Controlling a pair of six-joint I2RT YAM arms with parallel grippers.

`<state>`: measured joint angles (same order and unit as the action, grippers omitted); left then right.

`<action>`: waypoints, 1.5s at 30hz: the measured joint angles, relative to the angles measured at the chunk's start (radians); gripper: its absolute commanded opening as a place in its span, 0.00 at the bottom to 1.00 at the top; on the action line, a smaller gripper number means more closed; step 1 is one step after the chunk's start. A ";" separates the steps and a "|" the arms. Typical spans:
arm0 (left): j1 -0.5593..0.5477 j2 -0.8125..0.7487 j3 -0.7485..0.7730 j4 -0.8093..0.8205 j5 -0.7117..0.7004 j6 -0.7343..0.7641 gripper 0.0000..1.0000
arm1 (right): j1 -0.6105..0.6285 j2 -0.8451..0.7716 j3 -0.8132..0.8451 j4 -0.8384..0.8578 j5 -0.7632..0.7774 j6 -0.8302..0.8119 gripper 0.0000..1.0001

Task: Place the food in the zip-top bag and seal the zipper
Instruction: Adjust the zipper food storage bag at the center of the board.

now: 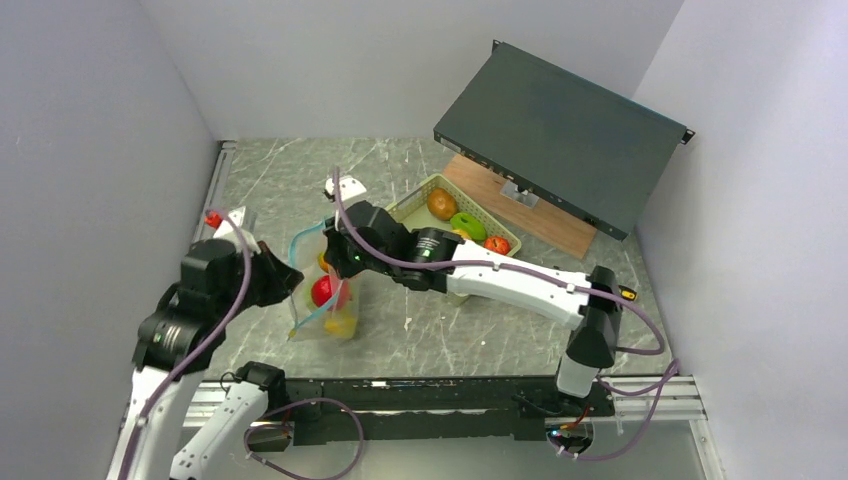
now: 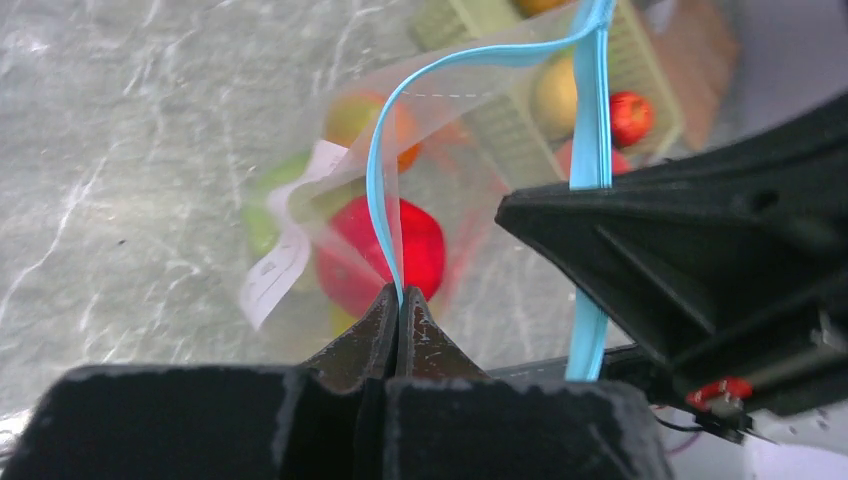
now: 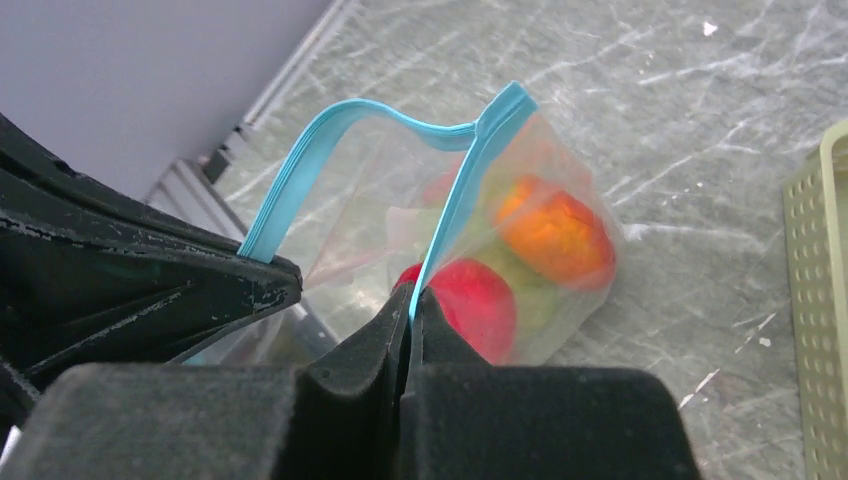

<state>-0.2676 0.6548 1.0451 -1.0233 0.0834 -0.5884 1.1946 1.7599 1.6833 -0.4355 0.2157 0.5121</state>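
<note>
The clear zip-top bag (image 1: 305, 318) stands left of centre, its mouth held up and open. Inside lie a red food piece (image 1: 323, 291), an orange one (image 3: 555, 235) and yellow and green ones. My left gripper (image 2: 400, 295) is shut on one lip of the teal zipper (image 2: 378, 180). My right gripper (image 3: 412, 295) is shut on the other lip of the zipper (image 3: 450, 210). In the top view the left gripper (image 1: 297, 272) and right gripper (image 1: 335, 247) flank the mouth. The white slider tab is not visible.
A pale green basket (image 1: 412, 205) behind the right arm holds brown (image 1: 441, 203), green (image 1: 467, 225) and red (image 1: 496, 244) food pieces. A dark flat box (image 1: 560, 135) leans over a wooden board (image 1: 540, 215) at the back right. A small white part of my right gripper shows behind the bag.
</note>
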 measured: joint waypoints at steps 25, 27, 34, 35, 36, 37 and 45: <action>0.000 -0.152 -0.073 0.089 0.099 -0.064 0.00 | 0.084 -0.201 -0.164 0.099 -0.004 0.085 0.00; 0.000 -0.141 -0.150 0.084 0.054 -0.071 0.00 | 0.082 -0.225 -0.208 0.128 0.021 0.086 0.00; 0.000 -0.135 -0.203 0.032 0.056 -0.109 0.00 | 0.080 -0.144 -0.219 0.111 0.098 0.012 0.00; 0.000 -0.142 -0.187 0.035 0.071 -0.113 0.00 | 0.080 -0.143 -0.217 0.104 0.103 -0.001 0.00; 0.000 -0.145 -0.164 0.040 0.090 -0.113 0.00 | 0.080 -0.143 -0.210 0.094 0.111 -0.012 0.00; 0.000 -0.143 -0.142 0.047 0.106 -0.113 0.00 | 0.079 -0.143 -0.204 0.093 0.116 -0.019 0.00; 0.000 -0.040 -0.114 0.051 0.130 -0.067 0.00 | 0.071 -0.137 -0.205 0.118 0.136 -0.040 0.00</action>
<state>-0.2676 0.6144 0.9310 -0.9718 0.2138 -0.6552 1.2655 1.6226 1.4780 -0.3176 0.3515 0.4717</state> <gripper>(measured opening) 0.012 0.007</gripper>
